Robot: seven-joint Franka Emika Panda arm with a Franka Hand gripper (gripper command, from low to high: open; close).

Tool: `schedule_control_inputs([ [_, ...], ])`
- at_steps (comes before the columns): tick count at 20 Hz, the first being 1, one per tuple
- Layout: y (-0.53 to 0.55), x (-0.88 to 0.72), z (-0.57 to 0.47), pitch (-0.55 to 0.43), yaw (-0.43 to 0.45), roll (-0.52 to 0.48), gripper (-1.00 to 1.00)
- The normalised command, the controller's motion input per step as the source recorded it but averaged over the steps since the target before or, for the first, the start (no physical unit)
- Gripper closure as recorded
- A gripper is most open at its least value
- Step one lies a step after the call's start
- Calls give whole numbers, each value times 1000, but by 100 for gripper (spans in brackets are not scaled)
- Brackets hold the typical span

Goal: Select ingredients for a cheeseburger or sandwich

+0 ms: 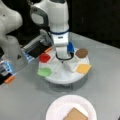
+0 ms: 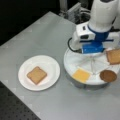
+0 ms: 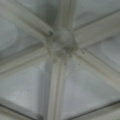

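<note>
Gripper [image 1: 62, 59] hovering over tray [image 2: 75, 65] hub; jaw state impossible to tell. Toast [image 2: 36, 75] lying on plate [image 2: 50, 65]. Cheese [image 2: 81, 75], patty [image 2: 108, 75] waiting in compartments: likely light, flat, stiff; pinching edges advisable.

White arm [image 1: 58, 15], blue wrist band [image 1: 60, 32]

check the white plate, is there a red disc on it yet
No, the white paper plate holds only one toast square; the red disc lies on the divided round tray.
</note>
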Motion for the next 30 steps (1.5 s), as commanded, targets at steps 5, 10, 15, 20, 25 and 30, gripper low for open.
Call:
schedule_control_inputs([
  [5, -184, -8, 267, 107, -365, 193, -100],
  [10, -293, -70, 251, 69, -531, 239, -100],
  [15, -329, -92, 208, 59, -687, 218, -100],
  [20, -271, 12, -53, -7, -598, 278, -100],
  [25, -228, -42, -236, -44, -405, 159, -100],
  [30, -58, -82, -251, -125, -373, 300, -100],
])
